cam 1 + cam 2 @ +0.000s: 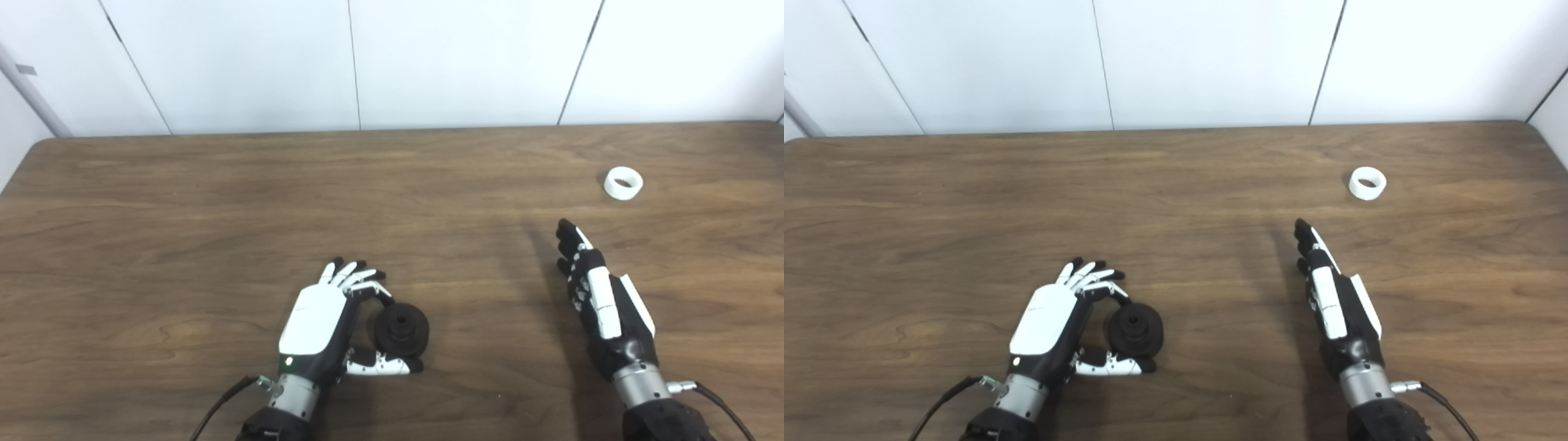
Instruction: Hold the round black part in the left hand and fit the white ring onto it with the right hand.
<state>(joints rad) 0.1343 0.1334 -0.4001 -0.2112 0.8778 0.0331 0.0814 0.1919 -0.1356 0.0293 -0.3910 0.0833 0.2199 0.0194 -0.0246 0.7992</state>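
The round black part (401, 331) lies on the wooden table (184, 233) near the front edge, left of centre. My left hand (318, 318) is around it from the left: a curled finger rests on its top edge and the thumb (383, 366) lies along its near side, pinching it. The white ring (623, 183) lies alone on the table at the far right. My right hand (597, 294) hovers edge-on at the front right, fingers straight and apart, pointing past the left side of the ring and well short of it, holding nothing.
White wall panels (367, 61) stand behind the table's far edge. Cables run from both wrists at the picture's bottom edge. Bare wood lies between the two hands and across the left half of the table.
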